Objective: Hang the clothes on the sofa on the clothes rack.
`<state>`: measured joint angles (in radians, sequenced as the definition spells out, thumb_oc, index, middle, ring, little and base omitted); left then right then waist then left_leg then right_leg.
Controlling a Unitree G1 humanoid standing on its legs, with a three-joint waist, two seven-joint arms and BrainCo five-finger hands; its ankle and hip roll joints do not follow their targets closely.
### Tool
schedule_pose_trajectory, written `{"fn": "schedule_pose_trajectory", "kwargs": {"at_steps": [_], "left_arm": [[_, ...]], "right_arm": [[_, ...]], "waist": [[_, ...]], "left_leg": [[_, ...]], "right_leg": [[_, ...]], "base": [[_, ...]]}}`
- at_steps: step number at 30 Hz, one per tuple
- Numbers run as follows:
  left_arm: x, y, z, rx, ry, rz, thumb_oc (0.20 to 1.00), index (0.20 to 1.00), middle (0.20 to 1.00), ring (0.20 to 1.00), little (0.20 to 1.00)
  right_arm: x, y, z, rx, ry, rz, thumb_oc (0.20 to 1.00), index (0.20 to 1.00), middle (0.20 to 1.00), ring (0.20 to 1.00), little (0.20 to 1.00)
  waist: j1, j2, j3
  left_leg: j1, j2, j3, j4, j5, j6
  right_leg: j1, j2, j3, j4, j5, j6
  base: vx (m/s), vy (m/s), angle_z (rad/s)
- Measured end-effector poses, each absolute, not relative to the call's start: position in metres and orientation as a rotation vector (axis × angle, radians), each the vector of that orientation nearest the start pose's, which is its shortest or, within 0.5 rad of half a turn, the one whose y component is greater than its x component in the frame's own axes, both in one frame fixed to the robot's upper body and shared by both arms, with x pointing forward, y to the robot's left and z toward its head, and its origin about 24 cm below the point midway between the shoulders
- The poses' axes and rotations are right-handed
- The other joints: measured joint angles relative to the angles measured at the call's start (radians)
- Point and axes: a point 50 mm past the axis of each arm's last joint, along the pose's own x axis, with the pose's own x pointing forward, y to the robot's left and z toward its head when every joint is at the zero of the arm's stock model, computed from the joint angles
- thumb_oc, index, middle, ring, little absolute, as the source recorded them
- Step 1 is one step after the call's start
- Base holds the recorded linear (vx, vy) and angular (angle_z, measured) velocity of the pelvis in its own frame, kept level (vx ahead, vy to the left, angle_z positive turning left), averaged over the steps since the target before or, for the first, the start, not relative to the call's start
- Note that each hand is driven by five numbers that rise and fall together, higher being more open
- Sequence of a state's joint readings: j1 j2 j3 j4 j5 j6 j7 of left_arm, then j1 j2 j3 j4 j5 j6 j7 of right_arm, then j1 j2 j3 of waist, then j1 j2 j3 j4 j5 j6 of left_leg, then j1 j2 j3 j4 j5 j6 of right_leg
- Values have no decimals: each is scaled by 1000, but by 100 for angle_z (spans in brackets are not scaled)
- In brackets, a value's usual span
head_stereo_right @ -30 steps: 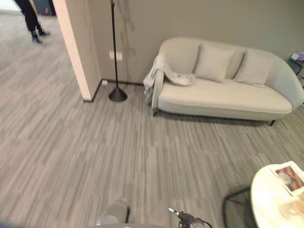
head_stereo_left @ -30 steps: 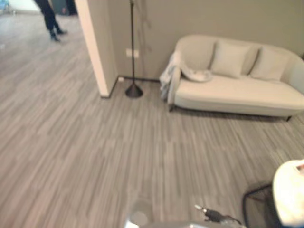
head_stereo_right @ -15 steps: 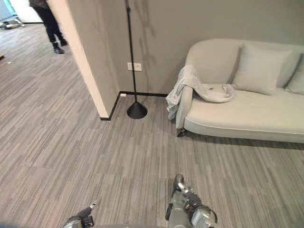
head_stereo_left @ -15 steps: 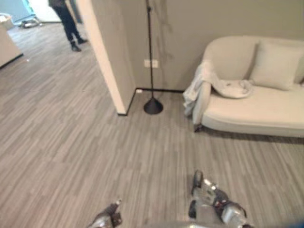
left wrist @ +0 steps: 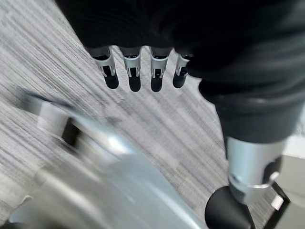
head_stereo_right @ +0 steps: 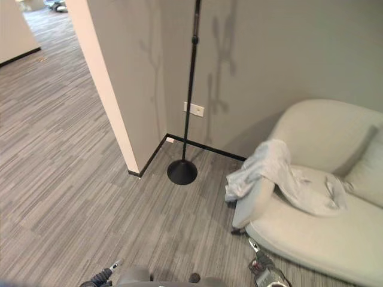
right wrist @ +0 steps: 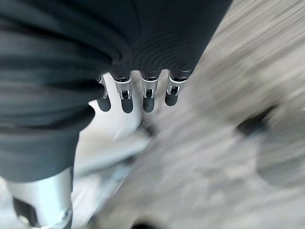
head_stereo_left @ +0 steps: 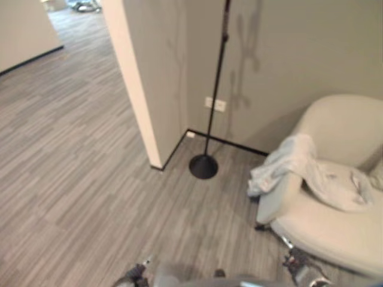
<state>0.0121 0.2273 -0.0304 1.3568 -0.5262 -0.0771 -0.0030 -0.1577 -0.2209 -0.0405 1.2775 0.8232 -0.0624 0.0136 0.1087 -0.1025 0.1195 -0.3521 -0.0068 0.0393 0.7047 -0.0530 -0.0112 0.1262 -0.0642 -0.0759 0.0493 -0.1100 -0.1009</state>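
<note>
Grey striped floor lay beneath both empty, slack-fingered hands, left hand (left wrist: 143, 76) and right hand (right wrist: 138, 95); ahead, the pale grey garment (head_stereo_right: 275, 173) draped the cream sofa (head_stereo_right: 323, 239), unhung beside the black pole rack (head_stereo_right: 188, 107)

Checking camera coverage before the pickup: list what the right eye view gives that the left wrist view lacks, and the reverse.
Right eye view: the garment draped over the sofa arm. Left wrist view: the left hand close up, fingers relaxed, holding nothing. Both: the floor and the rack's base.
</note>
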Motion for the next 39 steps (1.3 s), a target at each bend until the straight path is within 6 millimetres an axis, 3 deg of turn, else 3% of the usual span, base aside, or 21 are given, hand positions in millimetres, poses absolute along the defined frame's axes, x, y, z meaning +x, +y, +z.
{"fn": "schedule_pose_trajectory", "kwargs": {"at_steps": [2,4,5,6,7,8,10,11,12,13,19,22,25,26,27,28,30,32,34,35,39], "left_arm": [[58,235,-168,-260,1203,499,1000,1000,1000,1000,1000],[49,235,-169,-318,1213,568,1000,1000,1000,1000,1000],[44,239,-169,-320,1222,592,1000,1000,1000,1000,1000],[37,247,-168,-315,1241,631,1000,1000,1000,1000,1000],[31,247,-169,-320,1261,644,1000,1000,1000,1000,1000],[21,246,-170,-319,1300,658,1000,1000,1000,1000,1000],[17,256,-167,-348,1291,725,1000,1000,1000,1000,1000],[26,259,-166,-346,1263,717,1000,1000,1000,1000,1000],[30,258,-166,-353,1253,707,1000,1000,1000,1000,1000],[26,250,-168,-371,1270,695,1000,1000,1000,1000,1000],[49,258,-164,-289,1223,623,1000,1000,1000,1000,1000],[45,256,-165,-263,1245,610,1000,1000,1000,1000,1000],[19,246,-169,-241,1337,586,1000,1000,1000,1000,1000],[-1,238,-172,-242,1408,583,1000,1000,1000,1000,1000],[-1,241,-171,-233,1415,582,1000,1000,1000,1000,1000],[3,246,-170,-208,1409,579,1000,1000,1000,1000,1000],[6,248,-170,-197,1396,585,1000,1000,1000,1000,1000],[32,236,-171,-197,1293,507,1000,1000,1000,1000,1000],[48,236,-169,-195,1252,489,1000,1000,1000,1000,1000],[58,234,-168,-199,1224,478,1000,1000,1000,1000,1000],[69,230,-167,-201,1193,457,1000,1000,1000,1000,1000]], "right_arm": [[147,-245,-143,476,924,-546,1000,1000,1000,1000,1000],[125,-247,-149,381,1006,-513,1000,1000,1000,1000,1000],[121,-241,-153,377,1034,-506,1000,1000,1000,1000,1000],[116,-230,-158,381,1084,-484,1000,1000,1000,1000,1000],[112,-226,-160,380,1112,-478,1000,1000,1000,1000,1000],[110,-220,-162,381,1119,-468,1000,1000,1000,1000,1000],[89,-207,-169,402,1184,-469,1000,1000,1000,1000,1000],[75,-202,-172,415,1218,-475,1000,1000,1000,1000,1000],[65,-202,-174,417,1242,-485,1000,1000,1000,1000,1000],[60,-212,-173,391,1243,-494,1000,1000,1000,1000,1000],[52,-202,-176,393,1274,-491,1000,1000,1000,1000,1000],[55,-202,-175,359,1272,-467,1000,1000,1000,1000,1000],[64,-211,-172,317,1238,-472,1000,1000,1000,1000,1000],[70,-211,-171,317,1205,-459,1000,1000,1000,1000,1000],[76,-204,-171,334,1182,-445,1000,1000,1000,1000,1000],[81,-200,-170,335,1163,-433,1000,1000,1000,1000,1000],[74,-195,-172,321,1187,-419,1000,1000,1000,1000,1000],[70,-199,-171,297,1186,-422,1000,1000,1000,1000,1000],[61,-199,-173,281,1232,-422,1000,1000,1000,1000,1000],[50,-201,-175,268,1279,-430,1000,1000,1000,1000,1000],[38,-206,-176,250,1321,-445,1000,1000,1000,1000,1000]], "waist": [[28,43,-13],[40,111,-32],[54,98,-29],[84,51,-21],[98,54,-22],[95,64,-30],[94,17,-66],[79,-16,-83],[77,-34,-100],[77,43,-122],[38,42,-134],[30,78,-127],[56,120,-129],[63,117,-136],[54,98,-120],[25,94,-111],[30,62,-114],[22,64,-120],[17,39,-123],[11,8,-120],[9,22,-118]], "left_leg": [[4,-4,-35,-420,46,-46],[41,13,-37,-728,34,-115],[29,5,-8,-653,97,-119],[20,-17,30,-529,87,-130],[24,-15,26,-470,99,-111],[47,-12,23,-466,121,-79],[169,-36,65,-591,96,-88],[199,-55,95,-612,52,-113],[184,-67,110,-540,25,-62],[175,-7,49,-348,-102,38],[335,-135,29,-587,11,144],[374,-136,41,-630,-2,125],[388,-121,106,-650,-18,92],[378,-79,213,-623,-104,-66],[315,-68,204,-493,-137,97],[242,-26,242,-392,-147,151],[273,-42,280,-429,-131,125],[300,-29,356,-513,-76,121],[301,-21,377,-529,-49,100],[295,-13,390,-531,-44,79],[242,112,408,-515,8,-1]], "right_leg": [[71,-5,14,-18,-30,101],[252,2,29,-144,-98,117],[288,-23,49,-145,-131,127],[310,-81,72,-117,-156,127],[291,-86,88,-40,-155,165],[256,-71,91,52,-175,196],[166,21,62,248,-146,204],[124,20,1,275,-104,150],[110,-22,-39,299,-88,133],[88,3,-18,398,-90,195],[-60,-104,-77,706,-94,291],[-101,-167,-181,711,-96,281],[-104,-288,-357,552,-54,277],[-89,-337,-477,374,7,229],[-103,-392,-467,350,73,273],[-114,-464,-447,333,119,355],[-108,-523,-419,288,147,342],[-82,-449,-338,270,152,389],[-44,-386,-355,214,120,381],[-2,-338,-379,142,104,370],[21,-163,-380,8,50,262]], "base": [[537,-11,-65],[792,-5,-49],[575,28,-97],[358,58,-118],[345,30,-127],[692,23,-96],[610,8,-30],[236,16,5],[280,38,-23],[215,43,-54],[164,19,10],[139,-61,-2],[19,-233,-80],[-86,-279,-100],[-142,-412,-79],[-126,-314,-39],[-122,-288,-65],[-179,-524,-104],[-91,-452,-69],[-99,-617,-53],[-41,-338,-36]]}}
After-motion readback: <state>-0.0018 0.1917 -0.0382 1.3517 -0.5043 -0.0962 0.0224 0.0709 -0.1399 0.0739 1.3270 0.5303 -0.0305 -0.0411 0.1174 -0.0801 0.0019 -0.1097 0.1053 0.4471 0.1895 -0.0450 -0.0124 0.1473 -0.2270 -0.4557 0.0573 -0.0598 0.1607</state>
